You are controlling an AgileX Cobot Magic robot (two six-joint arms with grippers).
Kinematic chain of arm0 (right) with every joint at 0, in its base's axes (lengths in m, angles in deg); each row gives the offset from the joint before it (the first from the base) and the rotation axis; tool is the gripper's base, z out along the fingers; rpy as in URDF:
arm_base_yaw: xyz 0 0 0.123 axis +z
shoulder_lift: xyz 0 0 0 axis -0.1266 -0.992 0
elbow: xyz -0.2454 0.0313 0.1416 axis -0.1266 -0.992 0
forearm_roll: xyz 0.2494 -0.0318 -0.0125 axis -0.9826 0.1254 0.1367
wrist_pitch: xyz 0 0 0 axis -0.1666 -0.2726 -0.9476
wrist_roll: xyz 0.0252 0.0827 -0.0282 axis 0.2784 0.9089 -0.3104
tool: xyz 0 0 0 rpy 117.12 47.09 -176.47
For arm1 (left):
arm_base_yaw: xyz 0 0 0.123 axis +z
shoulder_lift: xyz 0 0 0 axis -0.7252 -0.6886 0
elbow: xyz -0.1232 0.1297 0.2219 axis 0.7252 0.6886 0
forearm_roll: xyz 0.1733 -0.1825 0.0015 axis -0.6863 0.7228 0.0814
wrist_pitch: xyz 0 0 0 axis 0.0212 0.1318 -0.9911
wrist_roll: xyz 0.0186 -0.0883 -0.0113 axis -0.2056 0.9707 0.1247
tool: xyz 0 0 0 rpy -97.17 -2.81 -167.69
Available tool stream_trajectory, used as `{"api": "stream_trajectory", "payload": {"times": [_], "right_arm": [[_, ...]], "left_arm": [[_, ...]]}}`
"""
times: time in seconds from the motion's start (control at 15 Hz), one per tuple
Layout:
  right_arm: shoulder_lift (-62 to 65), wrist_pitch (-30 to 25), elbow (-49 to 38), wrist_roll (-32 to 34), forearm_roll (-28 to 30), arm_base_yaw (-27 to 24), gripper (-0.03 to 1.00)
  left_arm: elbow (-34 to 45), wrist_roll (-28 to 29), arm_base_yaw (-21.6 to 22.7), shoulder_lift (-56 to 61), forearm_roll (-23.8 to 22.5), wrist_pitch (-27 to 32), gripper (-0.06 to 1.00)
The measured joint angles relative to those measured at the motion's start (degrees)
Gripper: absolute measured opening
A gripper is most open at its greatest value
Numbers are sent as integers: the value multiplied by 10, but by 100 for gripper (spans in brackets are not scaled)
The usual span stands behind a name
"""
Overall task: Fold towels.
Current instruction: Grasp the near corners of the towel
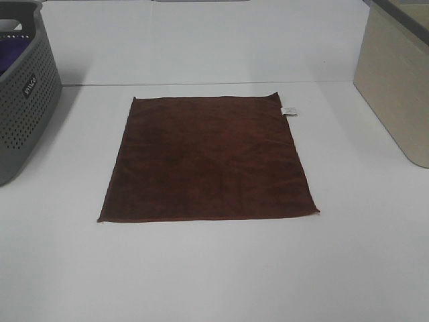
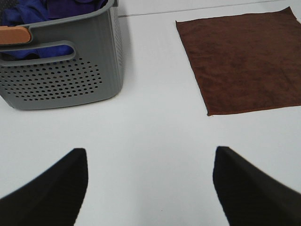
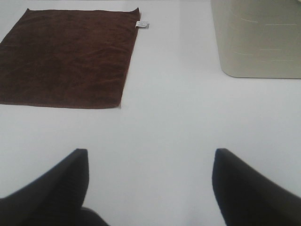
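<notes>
Towel (image 1: pixel 208 161): dark reddish-brown, is lying flat and unfolded at the middle of the white table (image 1: pixel 214 285), with all four corners showing.
Tag (image 1: pixel 289 111): small and white, is sticking out from the towel's far right corner.
Basket (image 1: pixel 27 121): grey and perforated, is standing at the far left of the table, apart from the towel's left edge.
Purple cloth (image 1: pixel 10 54): is lying bunched inside the basket.
Bin (image 1: pixel 395 87): beige and smooth-walled, is standing at the far right, apart from the towel.
Left gripper (image 2: pixel 150 150): is hovering over bare table to the near left of the towel; its dark fingers (image 2: pixel 51 188) are standing spread wide, with nothing between them.
Right gripper (image 3: pixel 150 151): is hovering over bare table to the near right of the towel; its fingers (image 3: pixel 249 188) are likewise spread wide, gripping nothing.
</notes>
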Motion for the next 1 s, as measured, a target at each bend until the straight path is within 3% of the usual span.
{"api": "stream_trajectory", "payload": {"times": [0.4, 0.67, 0.8, 1.0], "right_arm": [[0, 3, 1, 2, -1, 0, 70], [-77, 160, 13, 16, -5, 0, 70], [-153, 243, 13, 16, -11, 0, 70], [-263, 331, 14, 16, -26, 25, 70]], "left_arm": [[-2, 0, 0, 0, 0, -3, 71], [-13, 0, 0, -86, 31, -205, 71], [-13, 0, 0, -161, 72, -286, 71], [-14, -29, 0, -276, 143, -318, 71]]}}
